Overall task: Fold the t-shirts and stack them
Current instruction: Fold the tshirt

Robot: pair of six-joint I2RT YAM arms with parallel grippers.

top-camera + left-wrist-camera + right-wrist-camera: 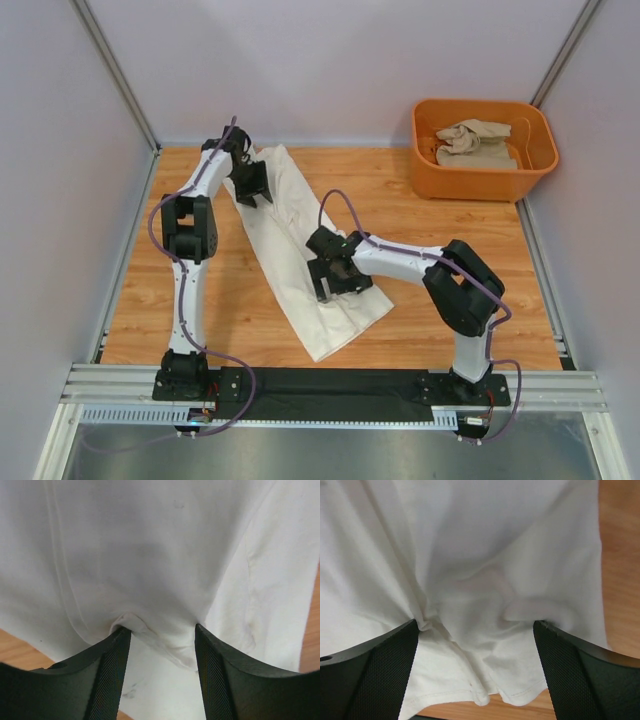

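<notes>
The cream-white t-shirt [290, 235] lies as a long folded strip running diagonally from the back left toward the front middle of the wooden table. My left gripper [252, 193] is open, its tips down on the strip's far end. In the left wrist view [162, 630] a small ridge of the cream fabric [165, 555] bunches between its fingers. My right gripper [335, 288] is open over the strip's near end. In the right wrist view [476, 623] it presses on wrinkled cream fabric [485, 545] close to the hem. The sandy beige t-shirt [474, 141] lies crumpled in the tub.
The orange plastic tub [485, 186] stands at the back right corner. Grey walls close in the table on the left, back and right. A black rail [330, 385] with both arm bases runs along the near edge. Bare wood [450, 230] shows beside the strip.
</notes>
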